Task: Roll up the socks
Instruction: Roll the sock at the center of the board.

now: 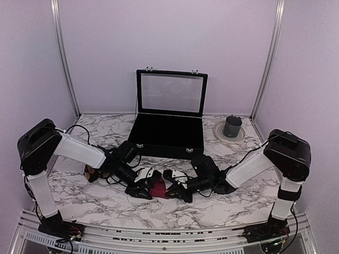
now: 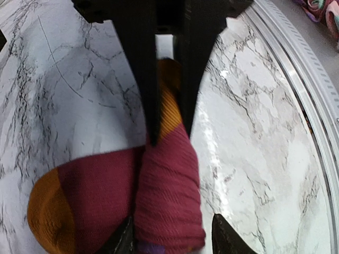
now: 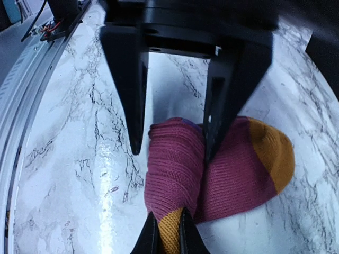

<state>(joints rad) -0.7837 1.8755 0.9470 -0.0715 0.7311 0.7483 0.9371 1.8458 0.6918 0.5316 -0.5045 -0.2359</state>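
The magenta-red sock [image 1: 158, 188] lies on the marble table between both grippers, partly rolled. The roll [image 2: 167, 185] lies beside the flat part with its orange heel patch [image 2: 47, 217]. My left gripper [image 2: 172, 219] is open and straddles one end of the roll; its left finger touches the roll and its right finger stands apart. My right gripper [image 3: 167, 214] is shut on the orange end of the sock [image 3: 172, 233]. The roll also shows in the right wrist view [image 3: 172, 164]. A dark brown and tan thing [image 1: 91, 172], likely the argyle sock, lies under my left arm.
A black case [image 1: 169, 138] with its lid open stands behind the grippers. A grey cup [image 1: 232, 126] sits on a plate [image 1: 220, 132] at the back right. The metal rail [image 2: 312, 106] runs along the table's near edge.
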